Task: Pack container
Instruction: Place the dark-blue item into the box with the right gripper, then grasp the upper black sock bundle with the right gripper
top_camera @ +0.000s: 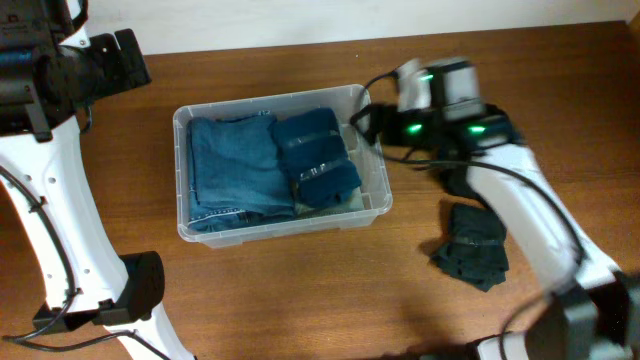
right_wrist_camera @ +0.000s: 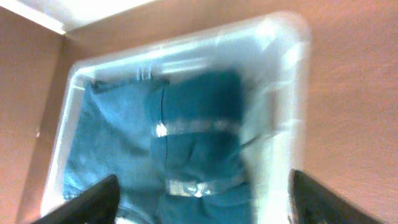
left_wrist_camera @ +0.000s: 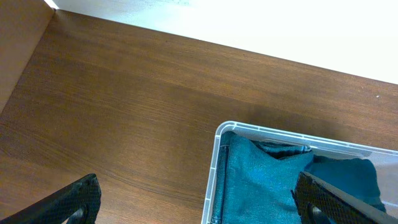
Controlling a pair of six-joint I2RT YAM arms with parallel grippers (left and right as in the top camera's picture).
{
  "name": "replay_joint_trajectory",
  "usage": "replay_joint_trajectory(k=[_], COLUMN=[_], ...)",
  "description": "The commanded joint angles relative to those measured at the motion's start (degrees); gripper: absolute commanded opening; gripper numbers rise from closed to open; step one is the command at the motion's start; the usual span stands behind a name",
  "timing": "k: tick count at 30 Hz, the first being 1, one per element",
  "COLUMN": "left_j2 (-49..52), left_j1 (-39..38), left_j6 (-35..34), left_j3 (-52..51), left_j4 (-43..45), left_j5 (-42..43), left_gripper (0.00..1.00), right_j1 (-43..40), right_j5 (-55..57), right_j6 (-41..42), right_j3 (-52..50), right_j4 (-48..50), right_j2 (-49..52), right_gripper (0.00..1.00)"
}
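Note:
The container is a clear plastic bin in the middle of the table. It holds folded light blue jeans on its left and a darker blue folded garment on its right. My right gripper is open and empty over the bin's right rim; its wrist view shows the container and the dark garment between the fingers, blurred. My left gripper is open and empty, high at the far left, over the bare table left of the container.
A dark crumpled garment lies on the table right of the bin, beside my right arm. The left arm's base and cables stand along the table's left edge. A pale wall runs along the back.

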Motion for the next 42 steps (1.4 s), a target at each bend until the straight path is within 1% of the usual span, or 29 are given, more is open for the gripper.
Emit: replay_joint_trajectory(k=[1,2,3,4,7,10,12,16,19,22,25,26,28,29,30,31,32,34,35,37,39,42], left_j2=[-0.2,-0.2,-0.2,-0.2,-0.2,-0.2,-0.2,-0.2,-0.2,-0.2,-0.2,-0.2,-0.2,-0.2,-0.2,-0.2,-0.2,-0.2,-0.2,-0.2,-0.2,-0.2], left_j1=[0.3,0.3,0.3,0.3,0.3,0.3,0.3,0.3,0.3,0.3,0.3,0.3,0.3,0.3,0.3,0.3,0.3,0.3,0.3,0.3,0.3,0.3], left_j6=[-0.5,-0.5,-0.5,-0.5,-0.5,-0.5,-0.5,-0.5,-0.5,-0.5,-0.5,-0.5,-0.5,-0.5,-0.5,-0.5,-0.5,-0.5,-0.5,-0.5,-0.5,-0.5], left_j3=[0.2,0.2,0.2,0.2,0.2,0.2,0.2,0.2,0.2,0.2,0.2,0.2,0.2,0.2,0.2,0.2,0.2,0.2,0.2,0.2,0.2,0.2], left_j4=[0.0,0.0,0.0,0.0,0.0,0.0,0.0,0.0,0.0,0.0,0.0,0.0,0.0,0.0,0.0,0.0,0.0,0.0,0.0,0.0,0.0,0.0], left_j5=[0.2,0.2,0.2,0.2,0.2,0.2,0.2,0.2,0.2,0.2,0.2,0.2,0.2,0.2,0.2,0.2,0.2,0.2,0.2,0.2,0.2,0.2], left_gripper=[0.99,0.99,0.99,0.99,0.99,0.99,0.99,0.99,1.0,1.0,0.99,0.99,0.99,0.99,0.99,0.99,0.99,0.99,0.99,0.99,0.99,0.99], right_j1=[-8.6,-11.8,-14.3,-21.4,-31.3,-38.8,-41.7,-42.9,-41.9,-40.2,-37.9,-36.9,-34.5,-33.5,-32.8,-32.3,-31.8,-31.5,-31.5,-31.5,-31.4,-30.8], right_j5=[1.5,1.5,1.6,1.5,1.5,1.5,1.3,0.5,-1.9,-5.3,-5.4,-5.4,-5.4,-4.9,-4.7,-4.5,-4.0,-3.7,-3.8,-4.1,-5.6,-11.1], right_j6=[0.2,0.1,0.1,0.1,-2.1,-5.1,-6.5,-6.9,-9.6,-11.1,-11.2,-11.2,-11.1,-11.1,-11.1,-11.1,-11.1,-11.1,-11.0,-10.9,-11.0,-11.0], right_j3=[3.0,3.0,3.0,2.9,2.9,2.8,2.8,2.8,2.8,2.8,2.8,2.8,2.8,2.8,2.9,2.9,2.9,3.0,3.0,3.0,3.0,3.0], right_j4=[-2.9,-4.9,-6.5,-11.0,-16.4,-18.6,-18.7,-17.7,-15.5,-12.8,-10.4,-9.7,-8.0,-7.3,-7.1,-7.0,-7.3,-8.4,-9.4,-11.6,-13.9,-16.9], right_j2=[-8.6,-9.6,-9.9,-9.7,-6.6,-1.1,3.5,13.6,19.4,23.8,26.6,27.3,28.2,28.2,28.1,28.1,28.0,27.6,27.1,24.9,21.0,12.9], right_gripper=[0.93,0.99,0.98,0.98,0.98,0.98,0.98,0.98,0.99,0.99,0.97,0.94,0.82,0.74,0.62,0.54,0.42,0.23,0.17,0.12,0.11,0.1])
